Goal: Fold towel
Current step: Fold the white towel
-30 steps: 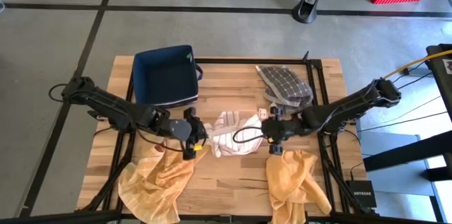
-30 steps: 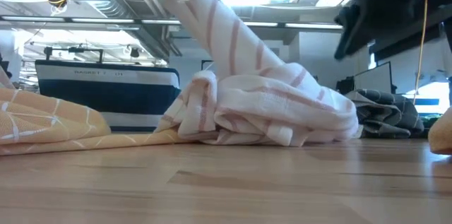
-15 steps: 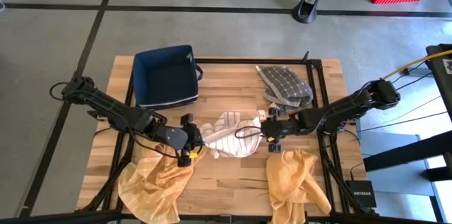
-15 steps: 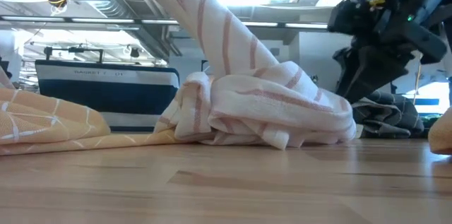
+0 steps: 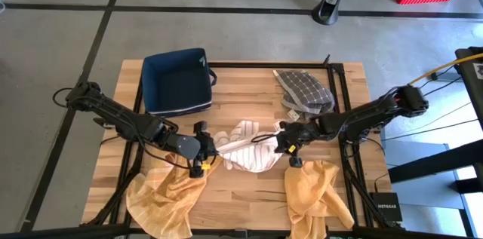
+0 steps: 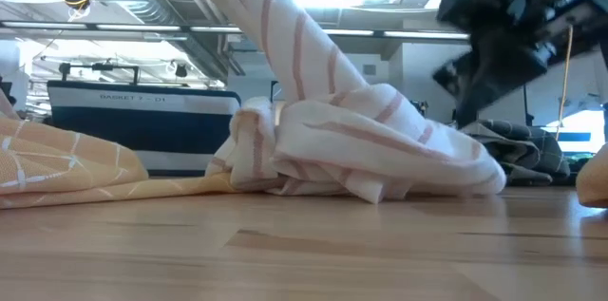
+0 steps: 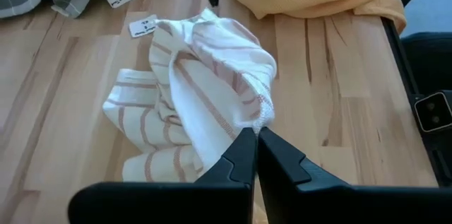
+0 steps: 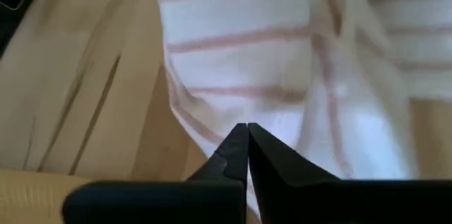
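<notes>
White cloth with thin pink stripes is what you have between both tools: the striped towel [image 5: 245, 146] lies bunched on the wooden table [image 5: 249, 194], midway between your two arms. Your left gripper [image 7: 256, 133] has its fingers pressed together on an edge of the towel, and in the low view that edge rises in a taut band up from the heap toward the gripper. Your right gripper [image 8: 246, 129] sits at the opposite side of the heap with its fingers drawn fully together on nothing, above the towel.

Just behind your left gripper, an orange cloth [image 5: 167, 194] spreads over the table's near corner. A second orange cloth [image 5: 312, 192] lies just beside your right gripper, nearer the table's front edge. Beyond that gripper, toward the far edge, you have a grey checked cloth [image 5: 304, 90] in a crumpled pile. A dark blue basket [image 5: 176, 81] stands close by your left gripper, at the far side of the table.
</notes>
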You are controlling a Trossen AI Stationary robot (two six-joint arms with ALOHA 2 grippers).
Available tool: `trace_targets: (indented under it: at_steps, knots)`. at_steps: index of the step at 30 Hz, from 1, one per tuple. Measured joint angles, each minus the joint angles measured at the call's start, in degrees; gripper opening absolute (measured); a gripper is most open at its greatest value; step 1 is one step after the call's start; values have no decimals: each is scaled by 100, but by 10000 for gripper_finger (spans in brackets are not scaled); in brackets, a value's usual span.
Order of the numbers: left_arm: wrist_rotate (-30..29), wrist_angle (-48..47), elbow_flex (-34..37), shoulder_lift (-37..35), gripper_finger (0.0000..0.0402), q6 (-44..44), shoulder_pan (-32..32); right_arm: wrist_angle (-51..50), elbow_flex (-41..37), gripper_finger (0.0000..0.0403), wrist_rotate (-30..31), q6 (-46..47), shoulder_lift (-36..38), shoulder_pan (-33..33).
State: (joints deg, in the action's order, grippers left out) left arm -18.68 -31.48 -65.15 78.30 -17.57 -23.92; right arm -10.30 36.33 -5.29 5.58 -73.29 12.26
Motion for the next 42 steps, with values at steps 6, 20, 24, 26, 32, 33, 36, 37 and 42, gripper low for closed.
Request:
trace_targets:
  at_steps: [6, 20, 24, 26, 32, 33, 36, 37, 42]
  knots:
    - [-577, -1061, -1084, -48, 2, 172, -1, -1974, 1379, 5, 1072, -312, 598, 230]
    - [-805, -1262, -2568, -44, 2, 1550, 196, -2521, 2079, 69, 1549, 649, 825, 233]
    - [-791, -1286, -2526, -46, 1, 1806, 192, -2411, 2047, 123, 1578, 707, 770, 233]
    - [-787, -1354, -2477, -32, 2, 1780, 185, -2177, 1925, 147, 1514, 771, 683, 235]
    - [-788, -1421, -2377, 7, 1, 1755, 183, -1935, 1428, 186, 1348, 943, 271, 240]
    - [-788, -1427, -2377, 9, 2, 1743, 183, -1829, 1352, 187, 1339, 950, 173, 240]
    - [-793, -1398, -2377, 7, 2, 1679, 185, -1131, 1149, 188, 786, 1023, -58, 345]
    - [-791, -1405, -2376, 7, 1, 1680, 183, -887, 1108, 188, 550, 1076, -124, 421]
    - [-794, -1391, -2375, 7, 3, 1730, 203, -206, 1036, 189, 351, 1226, -700, 922]
